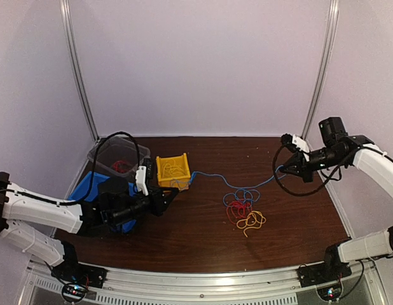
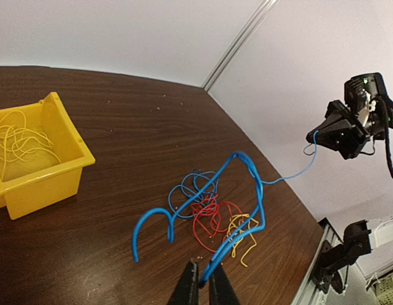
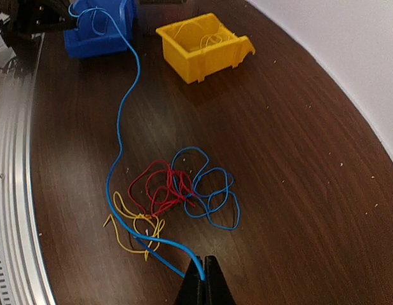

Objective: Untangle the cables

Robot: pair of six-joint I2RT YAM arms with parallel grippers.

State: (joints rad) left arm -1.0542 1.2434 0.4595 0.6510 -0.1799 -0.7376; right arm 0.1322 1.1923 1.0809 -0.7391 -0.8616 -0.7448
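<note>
One long blue cable is stretched in the air between my two grippers. My left gripper is just opening on one end of it, beside the yellow bin. My right gripper is shut on the other end, raised at the right. The cable shows thick in the left wrist view and long in the right wrist view. Under it on the table lies a small bundle of thin blue loops, red wire and yellow-orange wire, touching one another.
A yellow bin with thin yellow wires stands left of centre. A blue bin and a grey bin with red wires stand at the far left. White walls enclose the brown table.
</note>
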